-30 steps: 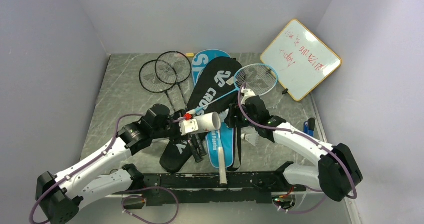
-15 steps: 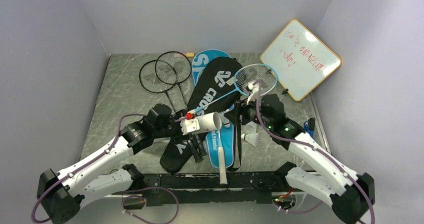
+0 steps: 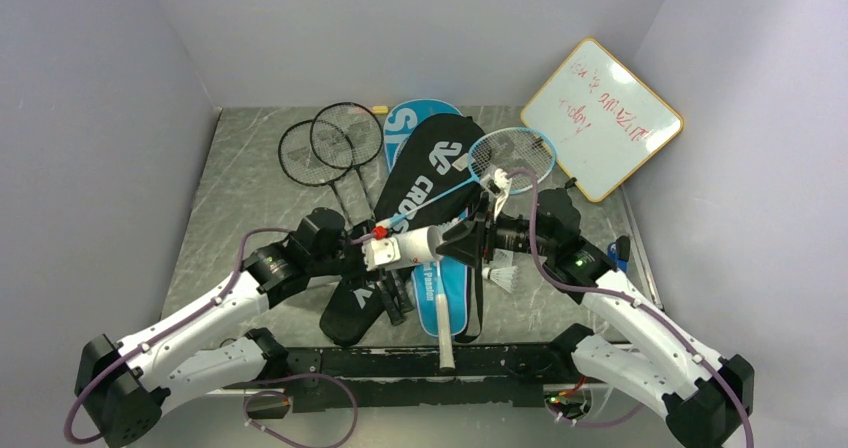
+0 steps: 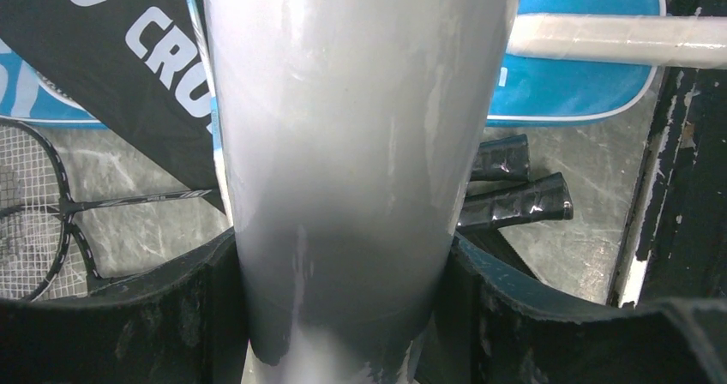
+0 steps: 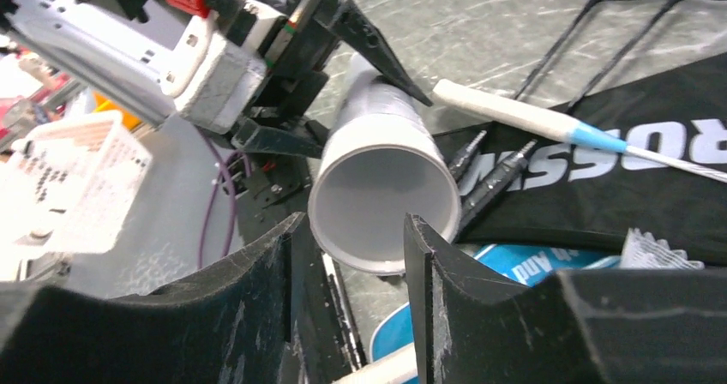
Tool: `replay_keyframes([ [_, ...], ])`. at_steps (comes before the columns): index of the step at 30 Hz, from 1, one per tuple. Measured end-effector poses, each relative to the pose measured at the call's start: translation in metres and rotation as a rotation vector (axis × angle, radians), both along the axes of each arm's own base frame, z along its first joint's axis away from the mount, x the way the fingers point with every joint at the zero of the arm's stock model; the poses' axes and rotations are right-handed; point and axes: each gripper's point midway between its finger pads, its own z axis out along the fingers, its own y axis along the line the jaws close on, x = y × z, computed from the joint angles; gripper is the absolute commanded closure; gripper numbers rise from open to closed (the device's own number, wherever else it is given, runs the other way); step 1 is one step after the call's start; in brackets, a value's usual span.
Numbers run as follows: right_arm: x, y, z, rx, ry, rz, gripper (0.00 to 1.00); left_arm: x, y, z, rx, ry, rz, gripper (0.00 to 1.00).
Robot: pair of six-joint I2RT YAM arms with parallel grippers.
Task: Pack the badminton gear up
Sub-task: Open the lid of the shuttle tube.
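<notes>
Left gripper clamps the tube, right gripper spread at its mouth, rackets and covers cluttered underneath, tabletop open left.

Two black rackets, two light-blue rackets, two covers — one tube, two shuttlecocks, one whiteboard

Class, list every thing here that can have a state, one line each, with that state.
Left claw: shut on white cardboard tube.
Right claw: open, holding nothing.
Tube: roughly level, open mouth facing right claw, nothing visible inside.
Two light-blue rackets: unpacked, one lying across black "CROSSWAY" racket cover.
Two black rackets: unpacked, lying on table.
Two white feather shuttlecocks: loose, outside the tube.
</notes>
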Motion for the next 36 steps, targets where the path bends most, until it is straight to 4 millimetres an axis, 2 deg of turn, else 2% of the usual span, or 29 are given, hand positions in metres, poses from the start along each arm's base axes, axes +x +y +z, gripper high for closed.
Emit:
replay_keyframes([
  [10,-0.020,0.007,0.011,0.051,0.004,0.130,0.53,-0.003,-0.001,-0.002,-0.004,0.010,-0.013,0.88],
  [20,-0.017,0.012,0.000,0.032,0.051,0.146,0.55,-0.003,-0.002,-0.002,-0.008,0.011,-0.018,0.87],
  [27,-0.020,0.017,-0.005,0.023,0.067,0.165,0.63,-0.004,-0.003,-0.002,-0.009,0.011,-0.020,0.87],
  [32,-0.022,0.018,-0.005,0.023,0.068,0.171,0.82,-0.004,-0.002,-0.002,-0.009,0.013,-0.018,0.87],
  [36,-0.022,0.019,-0.005,0.020,0.066,0.167,0.91,-0.003,-0.003,-0.003,-0.006,0.018,-0.016,0.87],
])
